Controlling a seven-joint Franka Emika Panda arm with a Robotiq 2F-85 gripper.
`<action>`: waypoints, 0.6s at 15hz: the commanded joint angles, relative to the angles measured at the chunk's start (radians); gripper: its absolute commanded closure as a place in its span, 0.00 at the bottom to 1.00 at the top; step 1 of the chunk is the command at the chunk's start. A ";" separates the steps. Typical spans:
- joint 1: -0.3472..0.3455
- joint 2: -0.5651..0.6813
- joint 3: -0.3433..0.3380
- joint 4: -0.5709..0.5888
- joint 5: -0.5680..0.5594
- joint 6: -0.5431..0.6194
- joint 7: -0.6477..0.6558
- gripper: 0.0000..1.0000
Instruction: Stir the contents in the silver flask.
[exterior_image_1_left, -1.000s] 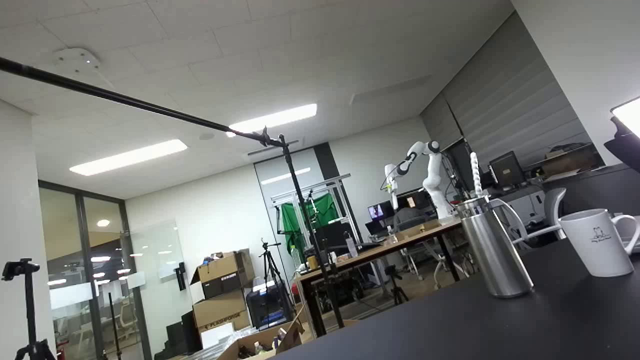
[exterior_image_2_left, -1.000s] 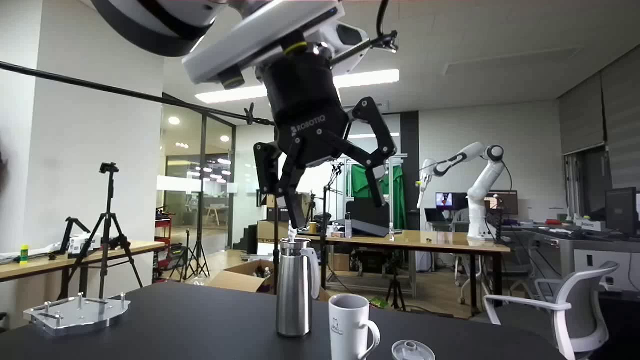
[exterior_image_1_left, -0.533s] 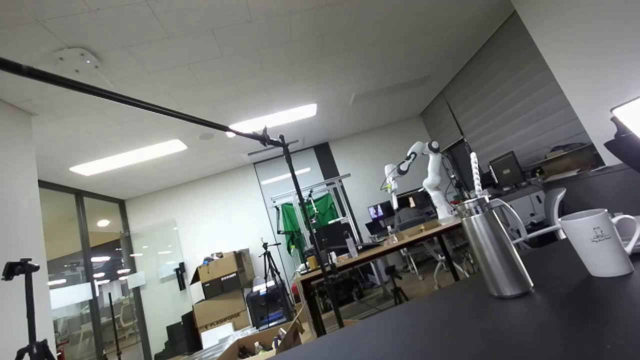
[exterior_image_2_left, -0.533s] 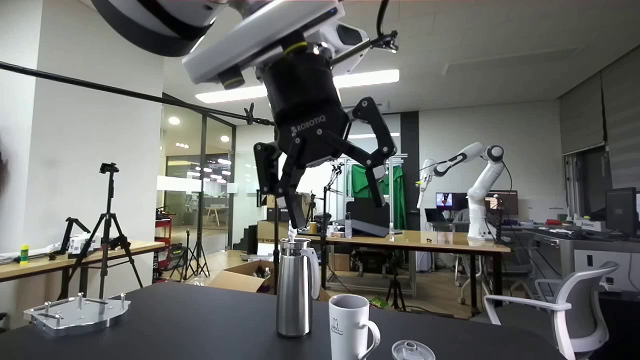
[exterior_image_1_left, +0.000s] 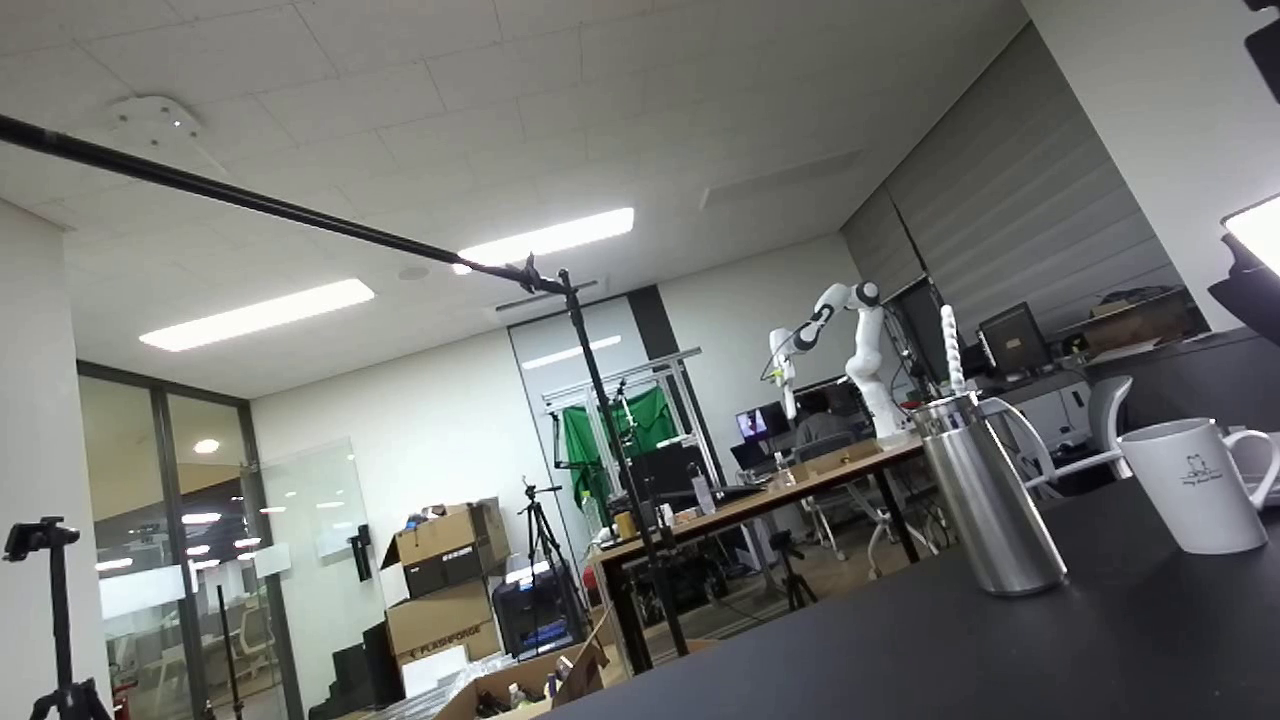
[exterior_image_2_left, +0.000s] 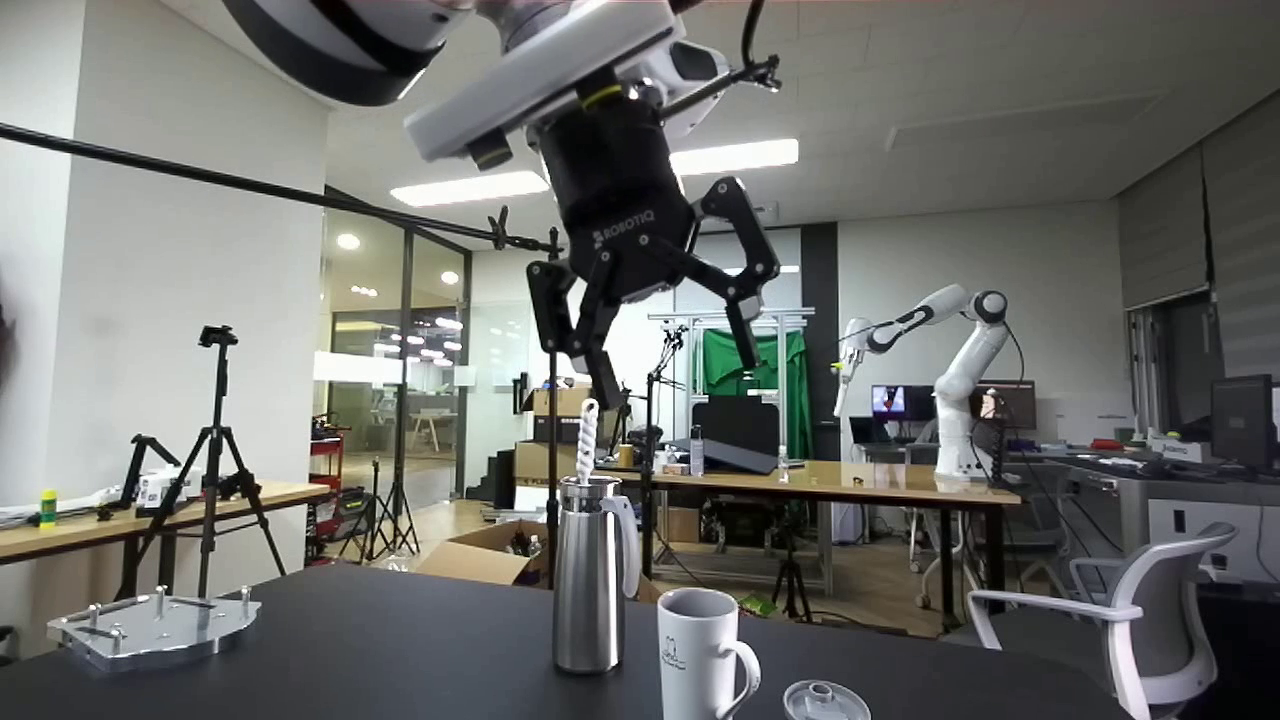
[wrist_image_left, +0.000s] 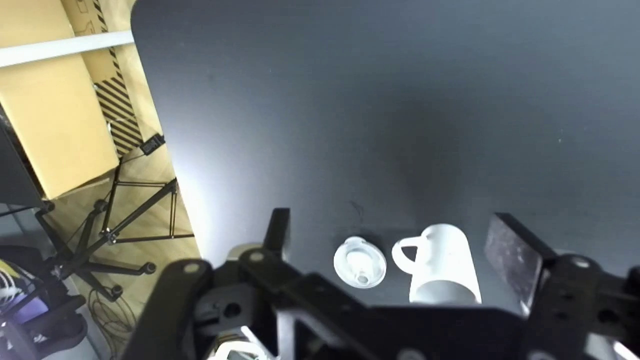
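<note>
A: What's different right now?

B: Over the black tabletop (exterior_image_2_left: 430, 650), the white arm (exterior_image_2_left: 540, 65) sits higher than half a second ago. Its gripper (exterior_image_2_left: 676, 372) goes up with it, hanging at 1 o'clock from the silver flask (exterior_image_2_left: 588, 595) in an exterior view, fingers (wrist_image_left: 278, 230) spread wide, nothing between them. The flask keeps its place, upright on the tabletop in both exterior views. A twisted rod (exterior_image_2_left: 586, 440) stands in its mouth; the top, just lately behind a fingertip (exterior_image_2_left: 603, 382), now shows.

A: And what does that mean for the stirring?

B: I read it as backing away with the rod let go: either the stirring is finished, or it waits on a fresh grip. Whether that fingertip touches the rod I can't tell.

A: Give me the materials, then.

B: The tabletop looks matte, with a soft sheen here and there. The flask is brushed metal, a smooth, slightly tapered cylinder narrowing to a darker top, its pale handle (exterior_image_2_left: 629, 560) bowed out towards 2 o'clock. Near it at 4 o'clock stands the mug (exterior_image_2_left: 692, 655), white, probably ceramic, smooth-sided, with a small drawing on it. Farther out the same way lies a round lid (exterior_image_2_left: 825, 703), greyish, perhaps plastic, raised to a knob in the middle. Last and slimmest, the rod: white and ridged like rope.
</note>
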 joint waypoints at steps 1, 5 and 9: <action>0.035 0.140 0.067 0.181 0.039 0.001 0.127 0.00; 0.057 0.294 0.131 0.370 0.086 -0.042 0.306 0.00; 0.112 0.449 0.144 0.580 0.216 -0.198 0.431 0.00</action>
